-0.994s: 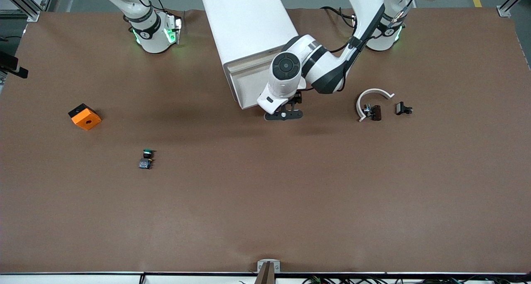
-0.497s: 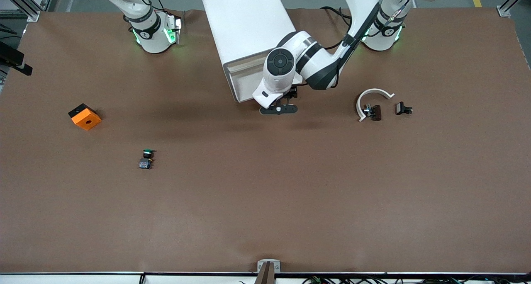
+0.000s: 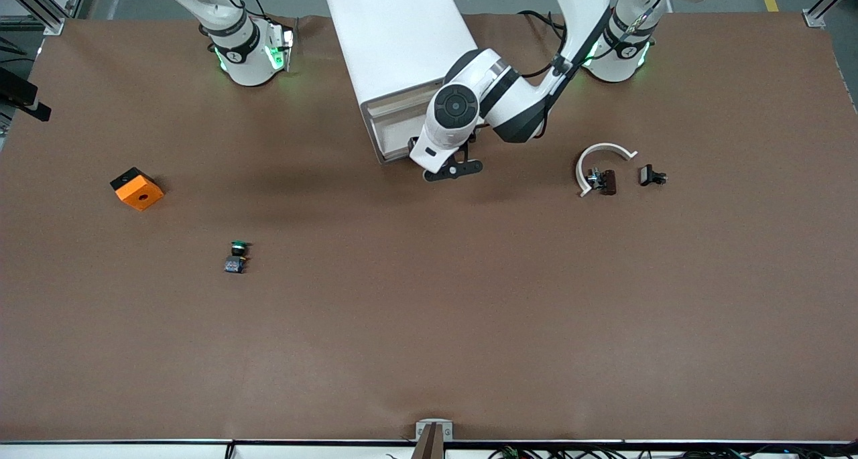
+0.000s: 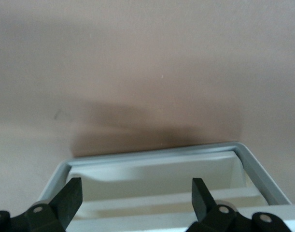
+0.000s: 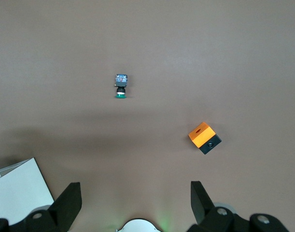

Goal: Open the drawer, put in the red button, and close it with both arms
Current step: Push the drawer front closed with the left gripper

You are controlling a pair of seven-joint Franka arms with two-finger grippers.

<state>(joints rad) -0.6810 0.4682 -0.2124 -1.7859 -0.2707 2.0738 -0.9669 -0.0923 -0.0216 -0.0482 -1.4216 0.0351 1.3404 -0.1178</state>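
Fingers (image 4: 70, 200) of left gripper (image 3: 448, 167): spread, gripping nothing, at front of drawer (image 3: 395, 129) of white cabinet (image 3: 395, 37); fingers (image 5: 200, 199) of right gripper (image 5: 135, 198): spread, empty, arm waits high over worktop (image 3: 429, 325); drawer: looks shut or nearly so; red button (image 3: 605, 181): on worktop, toward left arm's end from cabinet, touching white curved piece (image 3: 598, 153); green button (image 3: 236, 256): toward right arm's end from cabinet; judged progress: opening in hand; loading, two-arm closing outstanding.
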